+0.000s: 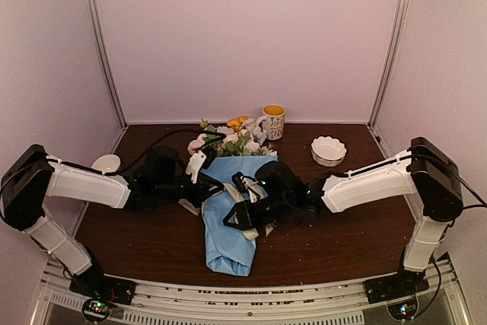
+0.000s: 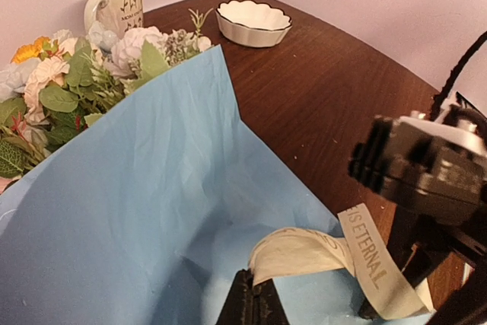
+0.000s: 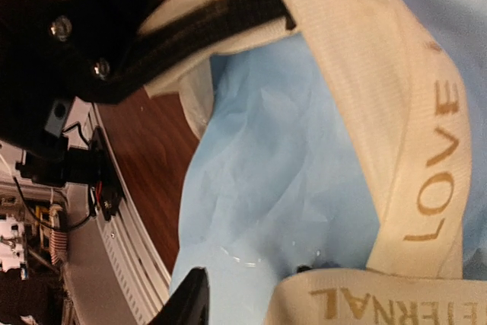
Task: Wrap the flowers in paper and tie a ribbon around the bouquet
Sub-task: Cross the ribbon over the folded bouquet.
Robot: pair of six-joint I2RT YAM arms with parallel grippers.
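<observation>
Top external view: the bouquet (image 1: 217, 222) lies at the tabletop's (image 1: 358, 218) middle, its light blue paper (image 1: 228, 253) cone pointing to the near edge, the flowers (image 1: 232, 142) toward the far edge just beside a mug (image 1: 273, 121). Left wrist view: the left gripper (image 2: 253, 304) is closed, pinching the cream ribbon (image 2: 304, 253) above the paper. Right wrist view: the right gripper (image 3: 236, 150) stands parted, the lettered ribbon looping over its right finger.
</observation>
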